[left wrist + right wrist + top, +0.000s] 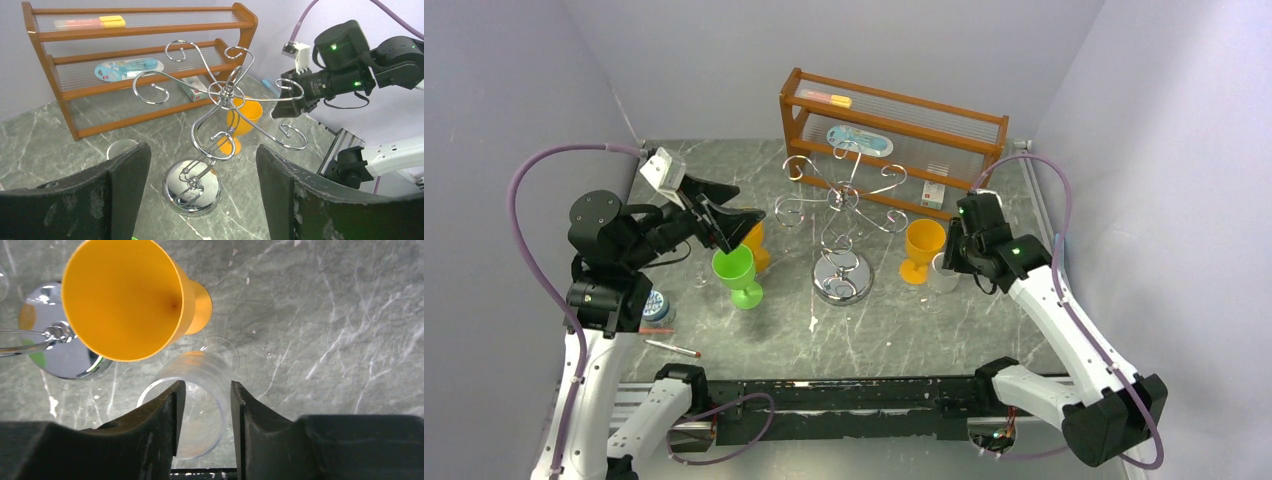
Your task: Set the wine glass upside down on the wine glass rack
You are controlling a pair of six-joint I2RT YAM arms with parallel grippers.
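Observation:
The chrome wire wine glass rack [842, 215] stands mid-table on its round shiny base; it also fills the left wrist view [225, 95]. A clear wine glass [944, 275] stands upright to the right of the rack, next to an orange glass [922, 245]. My right gripper [952, 262] hangs just over it. In the right wrist view the clear glass [202, 370] lies under my narrowly open right gripper [206, 415], whose jaws straddle its right wall. My left gripper [729, 232] is wide open and empty above a green glass [736, 272], facing the rack [200, 200].
A brown wooden shelf [894, 120] with small items stands at the back. A second orange glass [757, 245] sits behind the green one. A clear glass [121, 147] stands left of the rack. A pen [674, 348] and a blue-capped jar [656, 305] lie at the front left.

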